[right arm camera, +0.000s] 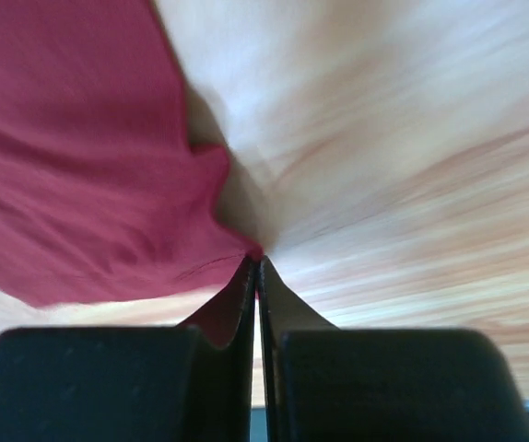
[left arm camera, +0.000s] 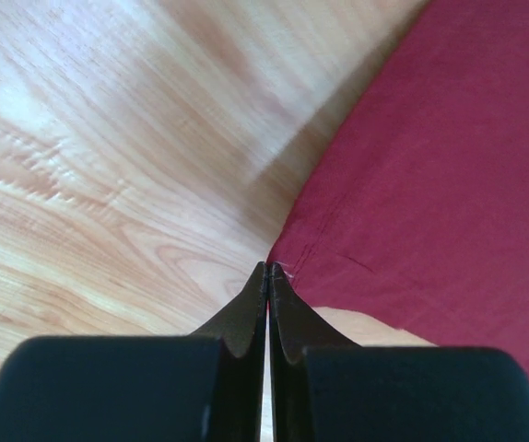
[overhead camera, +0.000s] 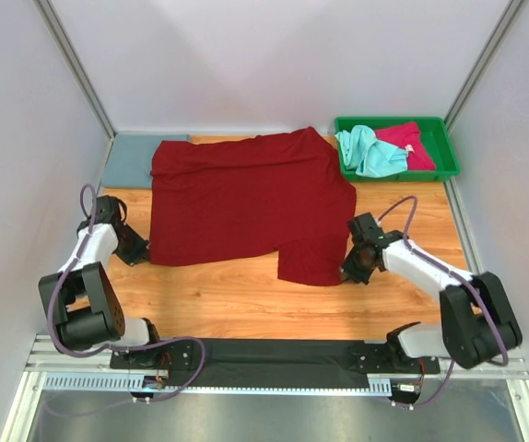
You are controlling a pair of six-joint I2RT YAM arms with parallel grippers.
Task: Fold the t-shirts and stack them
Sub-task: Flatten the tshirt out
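Observation:
A dark red t-shirt (overhead camera: 246,198) lies spread on the wooden table. My left gripper (overhead camera: 145,255) is at its near left corner. In the left wrist view the gripper (left arm camera: 269,268) is shut, with the shirt's corner (left arm camera: 430,166) pinched at the tips. My right gripper (overhead camera: 347,273) is at the near right corner. In the right wrist view the gripper (right arm camera: 257,259) is shut on a pulled-up point of the red cloth (right arm camera: 80,175). A folded slate grey-blue t-shirt (overhead camera: 140,158) lies at the back left, partly under the red one.
A green plastic tray (overhead camera: 398,175) stands at the back right and holds a crumpled mint green t-shirt (overhead camera: 368,150) and a pinkish-red t-shirt (overhead camera: 410,143). White walls close in the table on three sides. Bare wood shows in front of the red shirt.

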